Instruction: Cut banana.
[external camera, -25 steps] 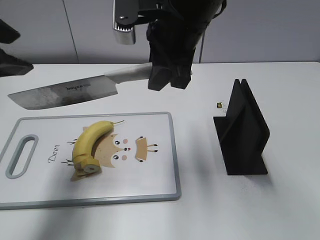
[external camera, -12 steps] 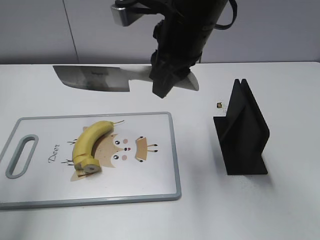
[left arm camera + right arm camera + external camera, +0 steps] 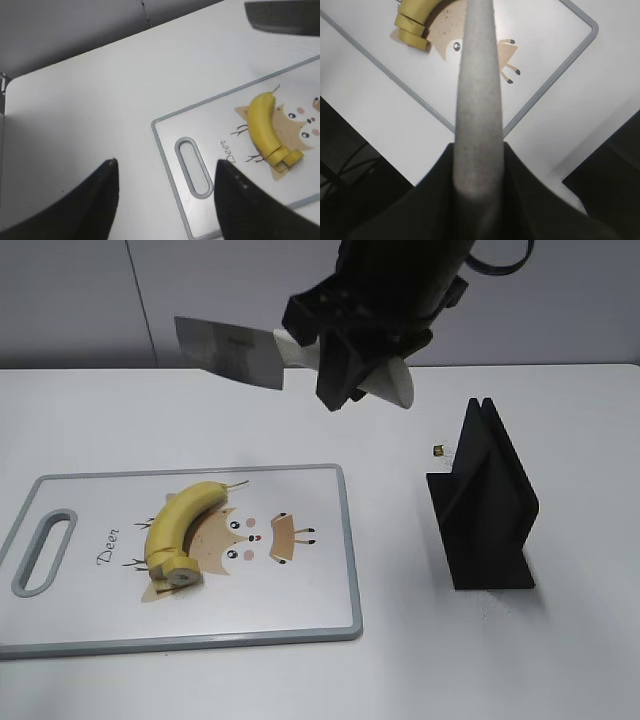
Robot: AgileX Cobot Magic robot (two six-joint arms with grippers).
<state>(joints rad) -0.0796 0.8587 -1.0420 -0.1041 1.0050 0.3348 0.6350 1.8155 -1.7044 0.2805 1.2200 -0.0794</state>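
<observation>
- The white table is the biggest thing here. Everything else sits on it or hangs over it.
- The cutting board lies flat on the left part of the table, with a cartoon deer drawn on it and a long hole for a handle at its left end.
- The black knife stand sits to the right of the board, well apart from it. Its slot on top has nothing in it (the knife is out, up in the air).
- The right gripper hangs high over the table, behind the board. It is clamped on the pale handle of the knife, and the wide blade sticks out to the left.
- The left gripper moves over the bare table on the left of the board. Its two black fingers are spread wide apart and hold nothing.
- The banana lies on the board, on top of the deer picture. Its thin stem points to the back and its flat cut end faces the front. A small cut bit seems to sit right beside that end.
- To do this step well, I think the blade should go back down straight into the black stand, as the banana is already cut. The stand could tip or slide, so a slow push down looks safest (the free gripper could steady it).
</observation>
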